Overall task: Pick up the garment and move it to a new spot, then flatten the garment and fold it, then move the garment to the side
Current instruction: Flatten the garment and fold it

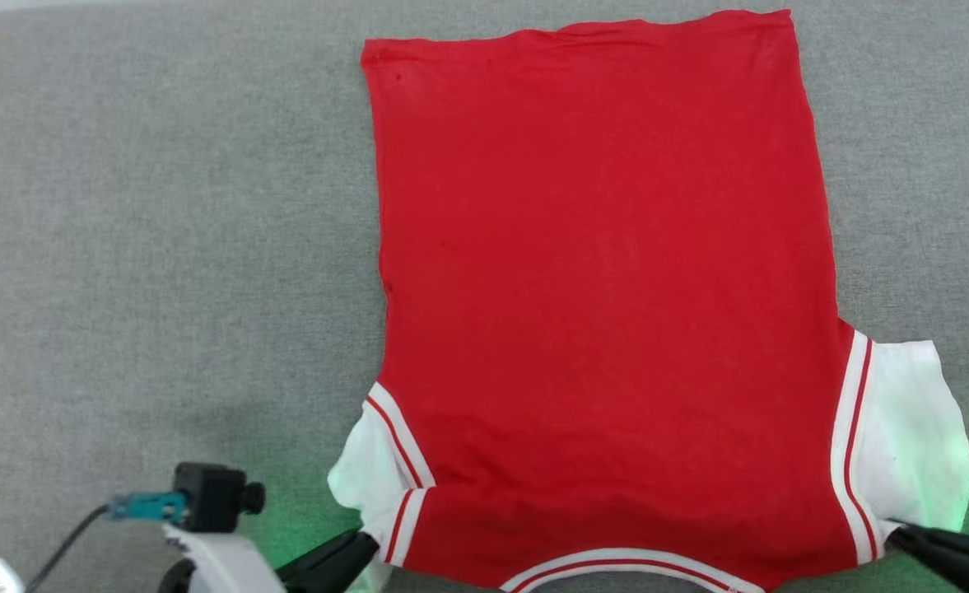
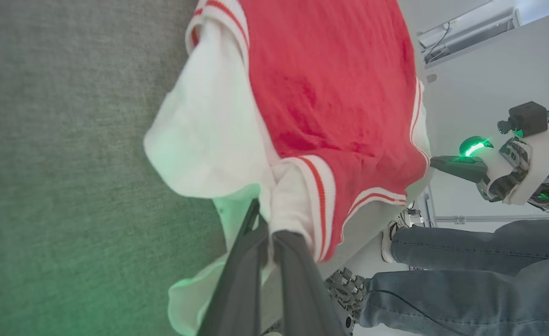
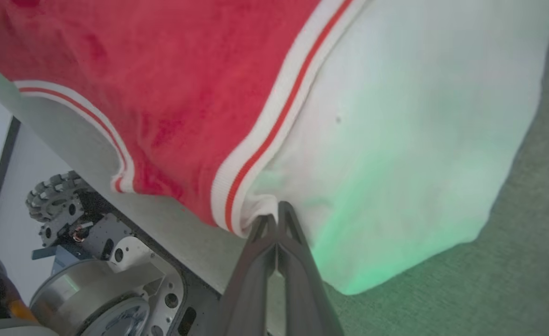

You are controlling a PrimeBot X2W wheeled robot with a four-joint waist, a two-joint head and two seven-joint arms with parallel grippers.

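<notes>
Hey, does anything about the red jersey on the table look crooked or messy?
The garment lies mostly flat, but its left sleeve, by the left end effector, is bunched and partly tucked under, while its right sleeve lies spread out.

Red jersey (image 1: 599,272) with white sleeves on flat grey woven cloth surface (image 1: 163,206)

The short-sleeved fabric jersey is solid red across its body. The sleeve just beside the dark grey fingers of the left gripper (image 2: 265,224) is white, as is the sleeve at the right gripper (image 3: 276,217), whose fingers are the same dark grey. White trim with a thin red stripe divides each sleeve from the body, and the same trim curves along the neckline between the two grippers. A green glow tints the white sleeves and the grey surface close to both fingertips. Behind the left gripper sits a small black box camera (image 1: 208,494) with a teal plug.
</notes>
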